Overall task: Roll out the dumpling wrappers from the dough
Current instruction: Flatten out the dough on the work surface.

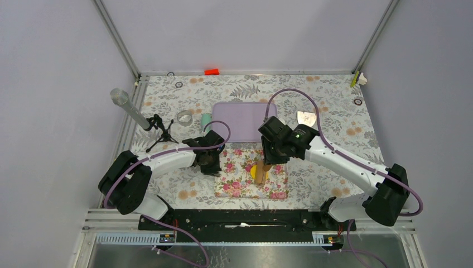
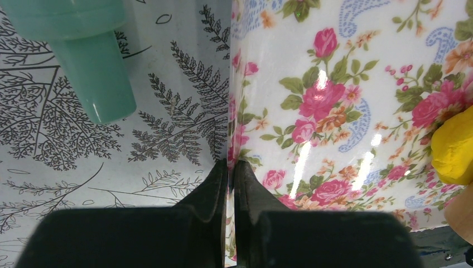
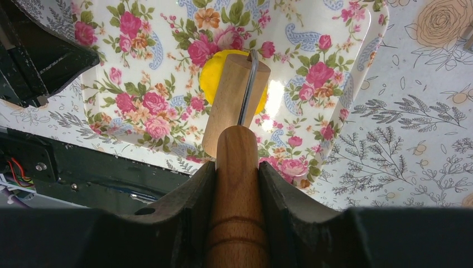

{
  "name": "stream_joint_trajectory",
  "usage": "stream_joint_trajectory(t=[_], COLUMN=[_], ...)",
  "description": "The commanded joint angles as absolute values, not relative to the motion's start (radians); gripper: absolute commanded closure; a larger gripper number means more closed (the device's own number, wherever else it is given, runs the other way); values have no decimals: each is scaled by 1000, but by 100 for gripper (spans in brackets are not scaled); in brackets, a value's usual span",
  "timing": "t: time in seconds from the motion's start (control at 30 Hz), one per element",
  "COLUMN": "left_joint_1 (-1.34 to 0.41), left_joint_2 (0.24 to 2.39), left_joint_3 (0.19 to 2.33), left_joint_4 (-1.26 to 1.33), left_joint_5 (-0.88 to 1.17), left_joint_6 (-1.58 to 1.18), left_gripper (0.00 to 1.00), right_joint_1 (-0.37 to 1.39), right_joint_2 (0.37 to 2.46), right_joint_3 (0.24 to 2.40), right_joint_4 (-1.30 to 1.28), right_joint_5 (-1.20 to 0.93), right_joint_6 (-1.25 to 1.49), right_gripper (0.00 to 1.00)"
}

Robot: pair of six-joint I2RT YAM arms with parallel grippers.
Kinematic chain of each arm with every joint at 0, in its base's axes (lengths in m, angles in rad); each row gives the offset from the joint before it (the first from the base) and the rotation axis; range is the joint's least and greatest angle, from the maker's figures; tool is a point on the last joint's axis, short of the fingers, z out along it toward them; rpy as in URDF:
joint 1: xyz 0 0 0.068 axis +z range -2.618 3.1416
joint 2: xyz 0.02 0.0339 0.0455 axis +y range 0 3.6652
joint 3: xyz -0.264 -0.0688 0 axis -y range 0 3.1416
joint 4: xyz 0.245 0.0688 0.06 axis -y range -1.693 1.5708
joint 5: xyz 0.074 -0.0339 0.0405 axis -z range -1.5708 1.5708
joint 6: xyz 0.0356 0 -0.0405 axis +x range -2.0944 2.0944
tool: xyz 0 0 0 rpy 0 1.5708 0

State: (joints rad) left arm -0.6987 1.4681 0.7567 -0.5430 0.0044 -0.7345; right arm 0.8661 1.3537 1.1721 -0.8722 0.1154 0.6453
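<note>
Right wrist view: the dough (image 3: pixel 211 81) is a smooth, bright yellow, roundish lump with no clear long axis (the roller hides most of it). It lies near the middle of the floral mat (image 3: pixel 150 72). The right gripper (image 3: pixel 237 167) is clamped around the handle of the wooden roller (image 3: pixel 233 106), whose drum sits over the dough, seemingly touching it. The left gripper (image 2: pixel 230 167) has its fingers pressed nearly together, pinching the mat's left edge.
</note>
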Motion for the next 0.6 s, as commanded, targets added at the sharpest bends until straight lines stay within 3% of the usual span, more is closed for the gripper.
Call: stream_joint_trajectory(t=[0.0,0.57], left_joint_1=[-701,-700], left_joint_2=[1490,1484], left_joint_3=[719,716], left_joint_4=[-523,-526], left_joint_5=[-27,-26], left_joint_6=[-732,-737], left_gripper=[100,100], right_joint_1=[875,960], right_joint_2=[1341,1378], right_joint_3=[1137,1023], right_joint_4=[-864,-872], right_joint_5=[182,307], right_joint_6=[645,648], right_gripper=[100,100])
